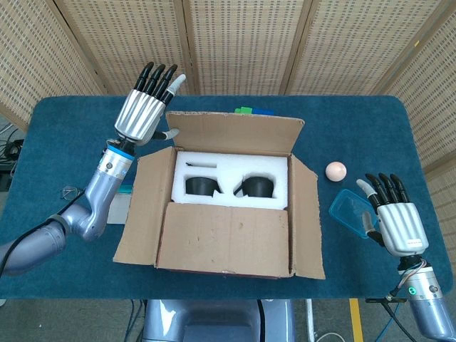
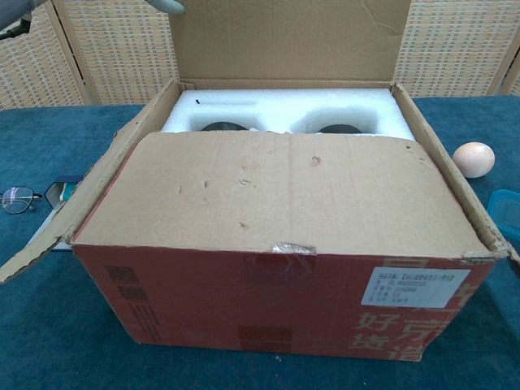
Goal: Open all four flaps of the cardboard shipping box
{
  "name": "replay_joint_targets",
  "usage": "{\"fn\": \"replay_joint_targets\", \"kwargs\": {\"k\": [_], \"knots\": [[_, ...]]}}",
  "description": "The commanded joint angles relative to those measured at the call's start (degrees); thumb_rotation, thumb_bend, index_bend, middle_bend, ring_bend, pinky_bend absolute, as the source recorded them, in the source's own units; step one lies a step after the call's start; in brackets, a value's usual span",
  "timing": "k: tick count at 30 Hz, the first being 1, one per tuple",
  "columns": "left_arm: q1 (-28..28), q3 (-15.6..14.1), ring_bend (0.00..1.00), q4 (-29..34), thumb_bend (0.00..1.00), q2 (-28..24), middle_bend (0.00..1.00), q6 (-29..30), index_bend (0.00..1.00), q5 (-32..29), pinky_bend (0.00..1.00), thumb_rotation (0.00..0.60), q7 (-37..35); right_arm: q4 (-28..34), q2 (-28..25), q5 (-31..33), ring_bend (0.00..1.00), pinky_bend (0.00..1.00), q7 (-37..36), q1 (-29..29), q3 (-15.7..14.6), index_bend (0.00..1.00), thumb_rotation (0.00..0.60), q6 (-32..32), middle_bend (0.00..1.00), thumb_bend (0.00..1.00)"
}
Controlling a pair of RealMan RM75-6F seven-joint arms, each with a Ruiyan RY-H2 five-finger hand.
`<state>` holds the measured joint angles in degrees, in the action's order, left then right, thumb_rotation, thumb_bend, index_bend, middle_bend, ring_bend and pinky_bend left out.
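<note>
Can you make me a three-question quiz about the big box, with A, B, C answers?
1. Where is the small peach-coloured ball?
A. inside the box
B. on the blue tablecloth, right of the box
C. in a robot hand

2. How many dark round holes show in the white foam insert?
A. two
B. four
C. none

3. The near flap of the brown cardboard shipping box is:
A. torn off
B. standing upright
C. lying flat over the box

Answers: 1 B, it sits on the cloth beside the box. 2 A, two holes show. 3 C, it covers the front half.
</note>
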<state>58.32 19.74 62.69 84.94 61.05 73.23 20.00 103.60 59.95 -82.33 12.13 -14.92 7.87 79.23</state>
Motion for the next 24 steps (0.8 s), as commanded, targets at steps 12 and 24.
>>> {"fn": "replay_joint_targets", "kwargs": {"k": [12, 24], "knots": [[1.83, -0.03, 0.0, -5.46, 0.12, 2.95, 0.0, -3.89, 0.0, -4.51, 0.0, 0.426, 4.02, 0.26, -0.37, 0.03, 0.0, 0.0, -0.26, 0.45, -0.08, 0.13, 0.6, 0.35, 0.11, 0.62], [-3.5, 0.18, 0.0, 19.39, 0.16, -11.27, 0.0, -11.35, 0.21, -10.75, 0.0, 0.414, -4.42, 0.32, -0.06, -0.16, 0.0, 0.0, -0.37, 0.35, -0.14, 0.13, 0.6, 0.14, 0.11, 0.62]]}}
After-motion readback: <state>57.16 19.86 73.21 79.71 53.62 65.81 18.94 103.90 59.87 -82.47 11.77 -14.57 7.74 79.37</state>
